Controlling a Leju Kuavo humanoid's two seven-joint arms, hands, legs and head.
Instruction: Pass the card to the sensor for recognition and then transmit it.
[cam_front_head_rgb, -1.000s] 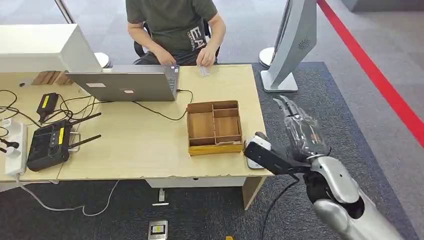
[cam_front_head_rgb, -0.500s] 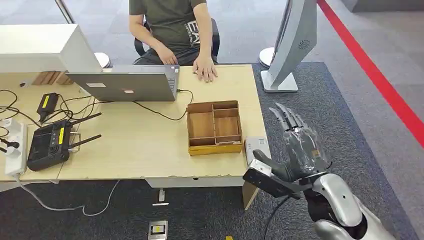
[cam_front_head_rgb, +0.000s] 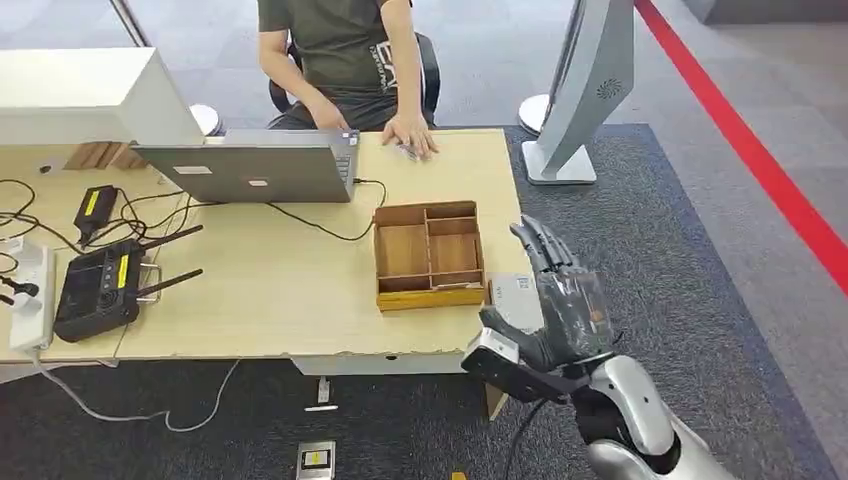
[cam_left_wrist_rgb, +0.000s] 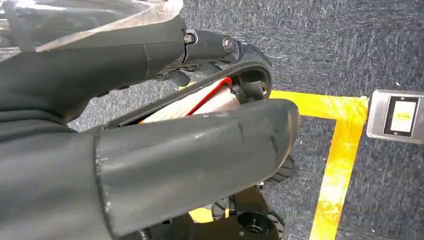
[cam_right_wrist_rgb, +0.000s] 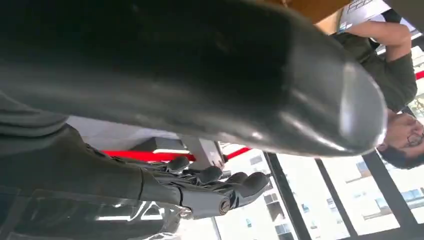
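Note:
My right hand (cam_front_head_rgb: 555, 300) hovers by the table's front right corner, fingers spread and straight, holding nothing. In the right wrist view its dark fingers (cam_right_wrist_rgb: 215, 185) are stretched out with nothing in them. Just beyond it a flat white sensor (cam_front_head_rgb: 513, 293) lies on the tabletop beside the wooden box. A small light card (cam_front_head_rgb: 405, 150) lies at the far edge under a seated person's hand (cam_front_head_rgb: 412, 132). In the left wrist view my left hand (cam_left_wrist_rgb: 165, 100) hangs over the carpet, thumb and fingers apart with nothing between them.
A wooden compartment box (cam_front_head_rgb: 430, 255) sits right of centre on the table (cam_front_head_rgb: 270, 290). A laptop (cam_front_head_rgb: 250, 170), cables, a black router (cam_front_head_rgb: 95, 290) and a power strip (cam_front_head_rgb: 25, 295) lie to the left. A grey stand (cam_front_head_rgb: 585, 90) rises off the far right corner.
My right hand has drawn back a little towards me, still by the table corner, uncovering the white sensor. The person has laid the card flat on the far edge under a palm.

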